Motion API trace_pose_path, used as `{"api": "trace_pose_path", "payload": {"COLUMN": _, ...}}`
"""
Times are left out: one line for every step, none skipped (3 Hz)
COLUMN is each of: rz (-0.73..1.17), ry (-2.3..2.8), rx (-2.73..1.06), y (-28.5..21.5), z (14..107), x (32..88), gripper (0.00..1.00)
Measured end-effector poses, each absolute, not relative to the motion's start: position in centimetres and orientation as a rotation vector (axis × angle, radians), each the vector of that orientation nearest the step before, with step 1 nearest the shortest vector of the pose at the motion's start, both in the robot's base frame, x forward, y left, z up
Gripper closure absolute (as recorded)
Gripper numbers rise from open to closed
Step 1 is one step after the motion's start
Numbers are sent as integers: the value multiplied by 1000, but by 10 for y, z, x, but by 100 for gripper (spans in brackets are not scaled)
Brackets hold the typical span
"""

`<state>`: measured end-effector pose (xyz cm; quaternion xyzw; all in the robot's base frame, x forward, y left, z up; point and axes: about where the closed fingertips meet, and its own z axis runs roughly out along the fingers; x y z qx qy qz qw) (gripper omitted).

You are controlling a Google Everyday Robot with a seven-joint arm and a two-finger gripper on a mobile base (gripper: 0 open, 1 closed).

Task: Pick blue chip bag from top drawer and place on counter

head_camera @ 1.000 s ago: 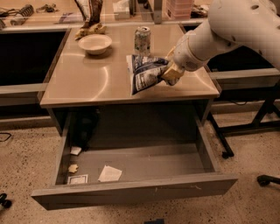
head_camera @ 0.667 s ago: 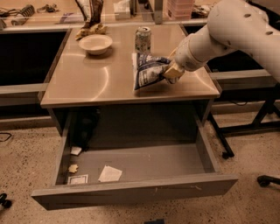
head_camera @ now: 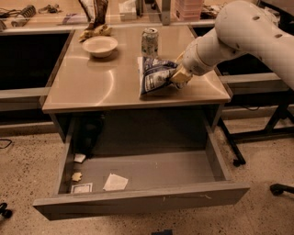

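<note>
The blue chip bag (head_camera: pixel 155 76) is crumpled, dark blue and white. It rests on the beige counter (head_camera: pixel 96 85) right of centre, just in front of the soda can. My gripper (head_camera: pixel 177 75) is at the bag's right end and opening. The white arm reaches in from the upper right. The top drawer (head_camera: pixel 147 172) is pulled wide open below the counter, with its long grey front panel (head_camera: pixel 138 199) nearest the camera.
A soda can (head_camera: pixel 149 42) and a beige bowl (head_camera: pixel 100 45) stand at the back of the counter, with a dark brown bag (head_camera: pixel 94 11) behind the bowl. Paper scraps (head_camera: pixel 115 182) lie on the drawer floor at the left. A chair base (head_camera: pixel 280 188) is at the right.
The bag has come down from a raised tilt and now rests on the counter. My gripper has lowered slightly with it.
</note>
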<state>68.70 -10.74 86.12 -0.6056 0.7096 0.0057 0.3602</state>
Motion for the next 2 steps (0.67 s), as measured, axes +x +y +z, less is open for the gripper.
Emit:
{"api": "trace_pose_path", "payload": {"rz": 15, "ry": 1829, "rx": -1561, "y": -107, "z": 861, "x": 687, "gripper": 35}}
{"api": "trace_pose_path", "payload": {"rz": 15, "ry": 1829, "rx": -1561, "y": -107, "z": 861, "x": 687, "gripper": 11}}
